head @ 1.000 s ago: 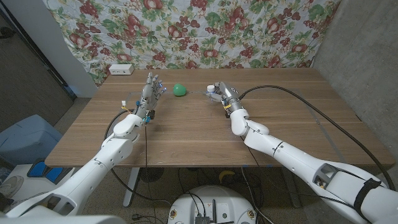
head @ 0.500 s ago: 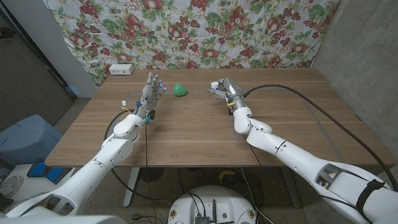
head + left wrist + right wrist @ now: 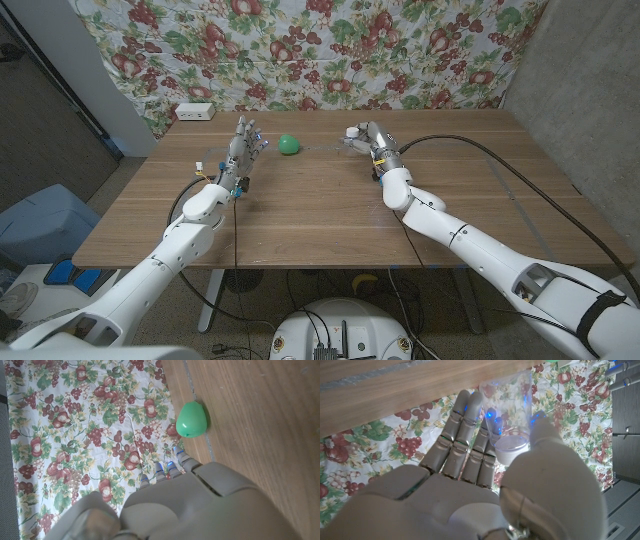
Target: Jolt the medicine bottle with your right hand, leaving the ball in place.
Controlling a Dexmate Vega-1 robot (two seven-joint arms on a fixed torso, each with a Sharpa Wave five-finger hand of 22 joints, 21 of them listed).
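A small clear medicine bottle (image 3: 349,133) with a white cap is near the table's far edge, right of centre. My right hand (image 3: 367,141) grips it. In the right wrist view the bottle (image 3: 509,407) lies between the fingers (image 3: 465,435) and the thumb, cap towards the palm of the right hand (image 3: 470,495). A green ball (image 3: 289,144) lies on the table to the left of the bottle, apart from both hands. My left hand (image 3: 243,148) stands beside the ball with fingers straight, holding nothing. The left wrist view shows the ball (image 3: 191,420) beyond the left hand (image 3: 200,500).
A white power strip (image 3: 194,112) sits at the table's far left corner. A floral cloth (image 3: 330,50) hangs behind the far edge. A black cable (image 3: 470,150) trails across the table's right side. A blue bin (image 3: 40,225) stands on the floor at left.
My right hand has moved a little to the right and farther back, carrying the bottle with it. The ball and my left hand have stayed where they were.
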